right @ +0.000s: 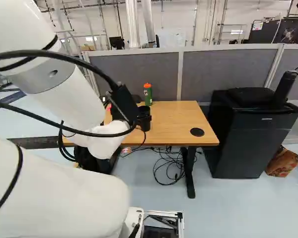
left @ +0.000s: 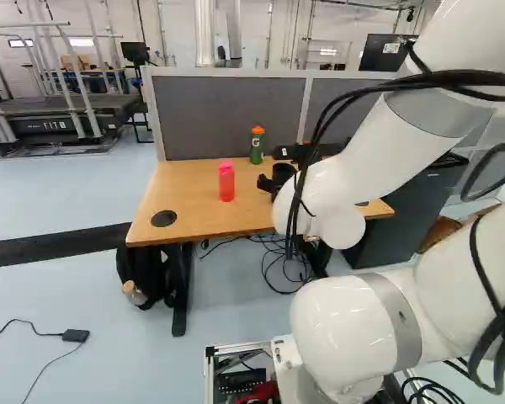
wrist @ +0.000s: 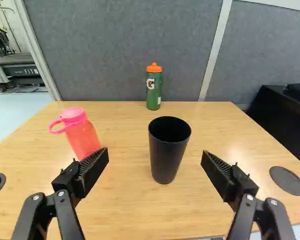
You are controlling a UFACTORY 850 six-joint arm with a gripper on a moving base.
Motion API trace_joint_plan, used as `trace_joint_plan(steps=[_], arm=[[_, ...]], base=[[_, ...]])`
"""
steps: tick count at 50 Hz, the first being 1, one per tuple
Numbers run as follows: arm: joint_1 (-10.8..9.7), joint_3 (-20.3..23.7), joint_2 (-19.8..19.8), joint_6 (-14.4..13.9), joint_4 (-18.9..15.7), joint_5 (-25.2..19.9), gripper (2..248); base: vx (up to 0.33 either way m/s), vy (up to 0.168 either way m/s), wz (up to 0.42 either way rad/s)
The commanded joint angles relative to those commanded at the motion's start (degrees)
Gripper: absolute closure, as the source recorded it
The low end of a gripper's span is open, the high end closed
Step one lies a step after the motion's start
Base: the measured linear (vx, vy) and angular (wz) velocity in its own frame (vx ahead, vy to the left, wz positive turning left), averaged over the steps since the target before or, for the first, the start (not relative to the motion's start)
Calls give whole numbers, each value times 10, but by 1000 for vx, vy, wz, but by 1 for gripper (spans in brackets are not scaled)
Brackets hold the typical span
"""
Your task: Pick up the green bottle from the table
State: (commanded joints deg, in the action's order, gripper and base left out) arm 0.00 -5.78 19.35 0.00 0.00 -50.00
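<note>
The green bottle with an orange cap stands upright at the table's far side, by the divider, in the left base view (left: 257,146), the right base view (right: 148,94) and the wrist view (wrist: 154,87). My gripper (left: 266,183) is over the table, nearer the base than the bottle, partly hidden by the arm. In the wrist view the gripper (wrist: 155,152) is wide open, and the green bottle is well ahead of it. A black cup (wrist: 168,152) stands upright between the line of the fingers and the bottle, not gripped.
A pink bottle (left: 226,181) stands on the wooden table (left: 185,206), just beyond one finger in the wrist view. Grey divider panels (left: 219,114) rise behind the table. A black fridge (right: 251,139) is beside it, with cables (right: 169,166) and a backpack (left: 147,273) below.
</note>
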Motion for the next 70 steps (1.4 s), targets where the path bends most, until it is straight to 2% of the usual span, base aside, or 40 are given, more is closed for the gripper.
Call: trace_joint_plan(steps=[30, 70], arm=[[-7, -91, -57, 0, 0, 0, 3], [-43, -218, -137, 0, 0, 0, 3]], base=[[0, 0, 0], [0, 0, 0]])
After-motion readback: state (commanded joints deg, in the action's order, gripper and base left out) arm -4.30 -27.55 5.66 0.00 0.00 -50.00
